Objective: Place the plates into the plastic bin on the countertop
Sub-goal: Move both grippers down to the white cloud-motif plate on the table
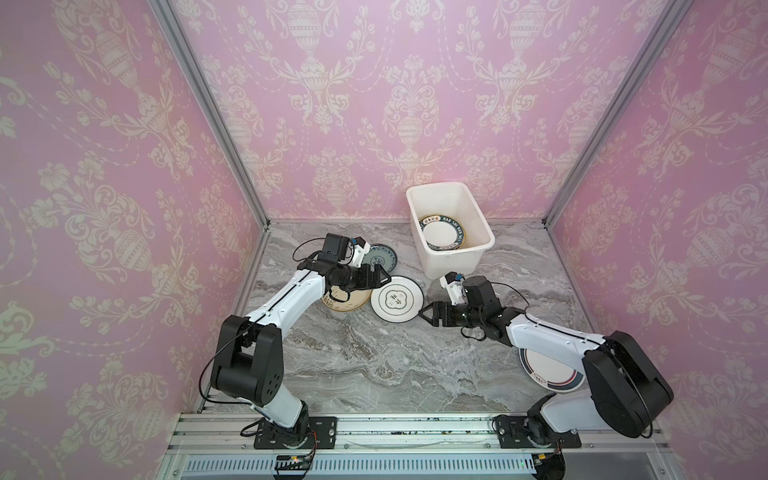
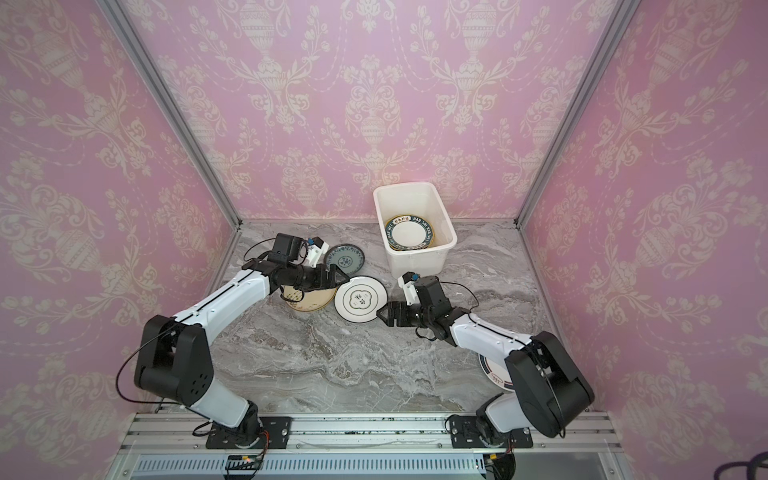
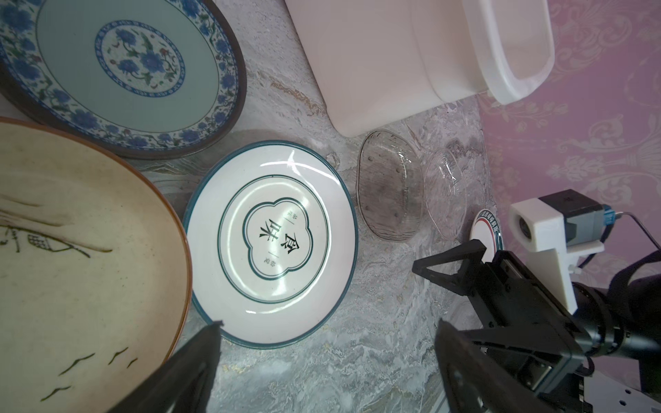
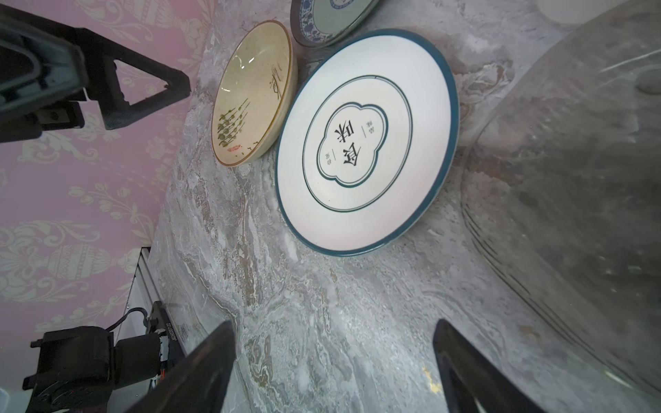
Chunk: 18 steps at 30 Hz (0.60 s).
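Observation:
The white plastic bin (image 1: 457, 250) stands at the back of the countertop (image 1: 374, 365) and holds a lettered-rim plate (image 1: 442, 235). A white dark-rimmed plate (image 1: 397, 299) lies mid-counter between a cream plate (image 1: 351, 305) and my right gripper (image 1: 424, 315). Behind them lies a blue-patterned plate (image 1: 380, 257). My left gripper (image 1: 385, 277) hovers open over the cream plate's edge, empty (image 3: 329, 323). The right gripper is open and empty (image 4: 333, 321), just right of the white plate. Two clear glass plates (image 3: 390, 186) lie near the bin. A striped-rim plate (image 1: 548, 370) sits partly under the right arm.
Pink wallpapered walls close in the back and both sides. An aluminium rail (image 1: 374, 428) with both arm bases runs along the front edge. Bare marble lies in the front middle of the counter.

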Motion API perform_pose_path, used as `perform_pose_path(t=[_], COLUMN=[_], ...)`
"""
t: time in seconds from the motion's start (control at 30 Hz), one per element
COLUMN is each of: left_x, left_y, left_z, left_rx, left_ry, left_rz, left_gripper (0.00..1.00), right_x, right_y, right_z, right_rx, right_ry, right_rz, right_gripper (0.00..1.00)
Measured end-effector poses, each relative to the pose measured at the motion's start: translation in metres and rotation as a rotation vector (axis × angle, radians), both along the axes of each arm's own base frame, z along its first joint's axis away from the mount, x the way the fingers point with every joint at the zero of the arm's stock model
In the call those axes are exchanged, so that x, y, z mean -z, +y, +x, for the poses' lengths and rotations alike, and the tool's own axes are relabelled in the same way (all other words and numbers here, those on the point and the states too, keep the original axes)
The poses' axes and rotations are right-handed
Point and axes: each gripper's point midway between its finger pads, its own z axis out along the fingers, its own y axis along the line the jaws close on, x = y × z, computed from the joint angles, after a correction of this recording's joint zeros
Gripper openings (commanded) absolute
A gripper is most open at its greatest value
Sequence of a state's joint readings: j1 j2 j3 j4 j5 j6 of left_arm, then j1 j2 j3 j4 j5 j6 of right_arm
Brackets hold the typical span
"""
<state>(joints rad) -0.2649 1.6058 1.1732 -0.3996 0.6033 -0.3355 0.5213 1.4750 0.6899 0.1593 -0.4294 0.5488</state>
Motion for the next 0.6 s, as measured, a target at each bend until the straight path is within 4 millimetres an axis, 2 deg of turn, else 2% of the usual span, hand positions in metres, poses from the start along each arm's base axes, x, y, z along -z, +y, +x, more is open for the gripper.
perform_pose_path(t=[0.17,0.37,0.6], left_x=[0.016,0.04,0.052], left_y=[-0.003,-0.005,-0.008], left_z=[0.015,0.021,0.028], left_rx=[-0.006,-0.006,-0.003], left_ry=[-0.01,0.028,0.04], left_rz=[0.002,0.012,0.015], left_gripper=[0.95,0.95,0.95], right_x=[0.021,0.019,0.023], right_y=[0.012,0.027,0.035], right_z=[-0.002,0.012,0.019], right_rx=[-0.046,-0.085,-0.099], right_ry=[0.033,0.01,0.003], right_rz=[-0.001,0.026,0.044], right_gripper=[0.88,0.89,0.89])
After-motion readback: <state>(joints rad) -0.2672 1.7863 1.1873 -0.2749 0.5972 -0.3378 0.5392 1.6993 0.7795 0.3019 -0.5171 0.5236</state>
